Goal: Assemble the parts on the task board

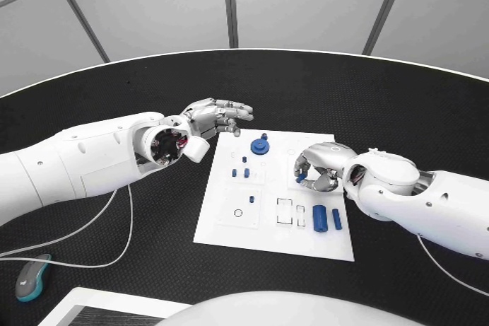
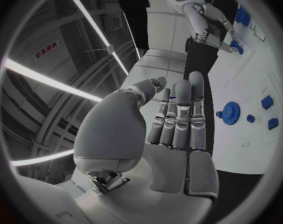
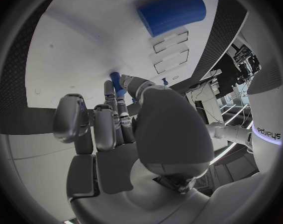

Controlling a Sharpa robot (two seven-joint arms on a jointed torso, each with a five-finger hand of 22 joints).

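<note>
The white task board (image 1: 230, 223) lies mid-table. At its far edge sits a blue gear (image 1: 260, 147) (image 2: 230, 113), with small blue pegs (image 1: 240, 173) (image 2: 267, 102) standing in holes nearer me. Two blue cylinders (image 1: 327, 218) lie by the empty slots (image 1: 292, 212) at the board's near right; one cylinder (image 3: 172, 12) looms large in the right wrist view. My right hand (image 1: 318, 167) (image 3: 126, 134) hovers over the board's right edge and pinches a small blue peg (image 1: 302, 175) (image 3: 117, 81) (image 2: 236, 47). My left hand (image 1: 216, 118) (image 2: 178, 119) hangs over the board's far left corner, holding nothing.
A teal and grey mouse lies at the near left of the black table (image 1: 336, 85). A white tray corner (image 1: 97, 306) sits at the near edge. The table's curved rim runs along the back.
</note>
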